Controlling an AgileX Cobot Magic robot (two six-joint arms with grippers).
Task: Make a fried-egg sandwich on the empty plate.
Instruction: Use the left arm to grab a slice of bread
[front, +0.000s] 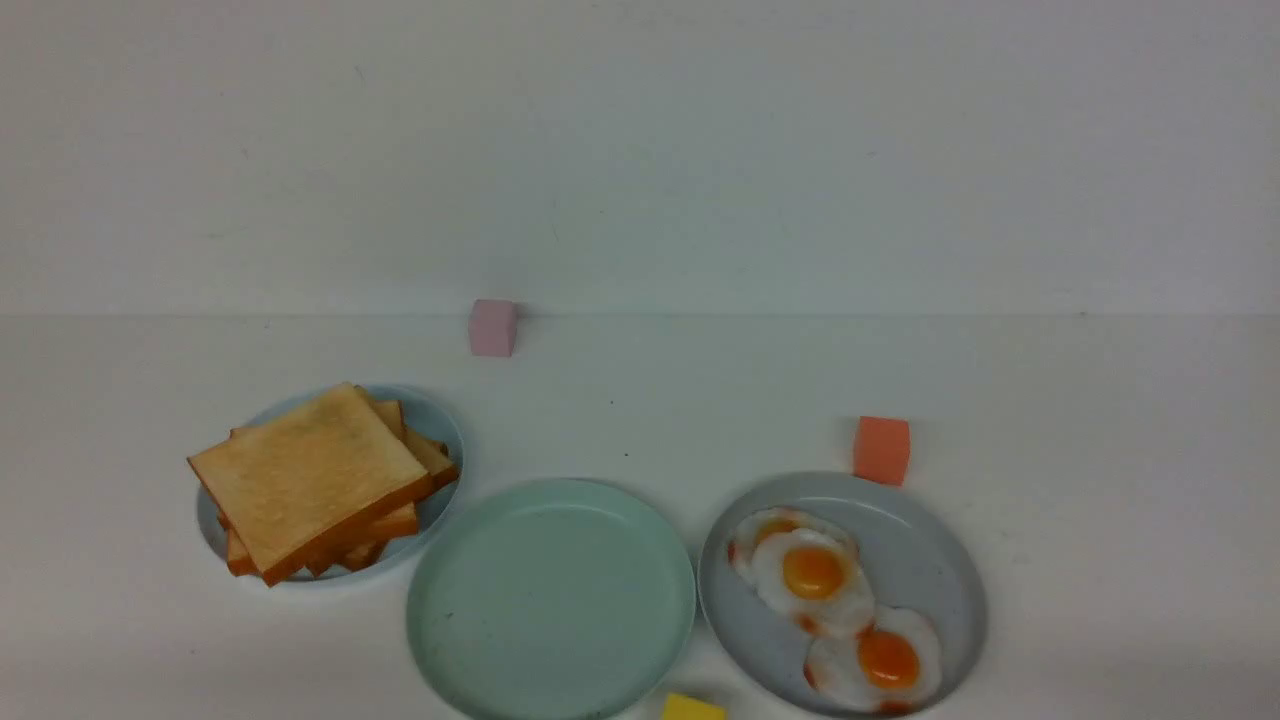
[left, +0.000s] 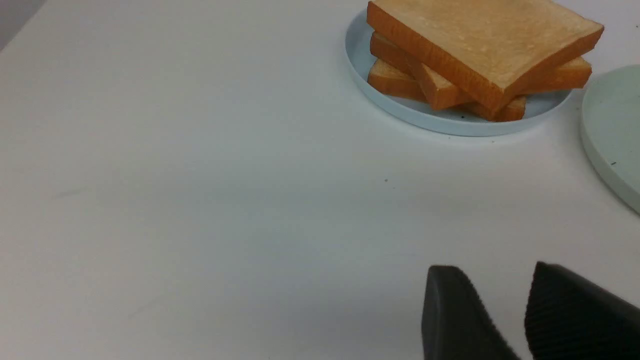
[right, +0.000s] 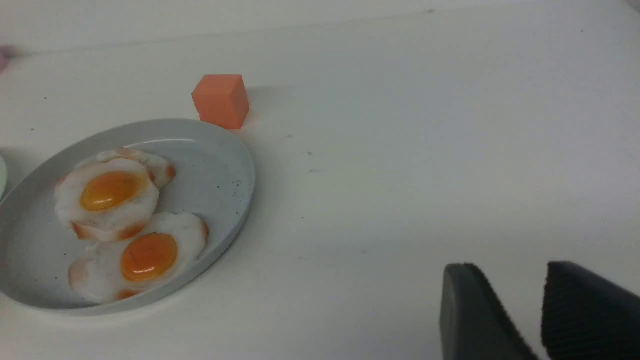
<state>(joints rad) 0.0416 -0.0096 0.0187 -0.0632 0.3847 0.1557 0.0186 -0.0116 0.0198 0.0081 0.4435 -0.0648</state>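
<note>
**Waiting to start: the empty plate has no food on it**

No part of the fried-egg sandwich is made yet. The empty plate (front: 550, 600) sits in the middle, close to my side of the table, and it is bare.

On my left, just beside it, is the toast pile (front: 310, 480) on a pale blue plate (front: 445, 425). On my right, just beside it, three fried eggs (front: 812, 572) lie touching each other on a grey-blue plate (front: 940, 560).

My left gripper (left: 505, 320) hangs over bare table, well apart from the toast. Its jaws are a little apart and hold nothing. My right gripper (right: 520, 320) hangs over bare table too, off to the side of the egg plate. Its jaws are also a little apart, with nothing between them.

I think every step is left to do. One toast has to go on the empty plate, then an egg, then a second toast on top.
</note>
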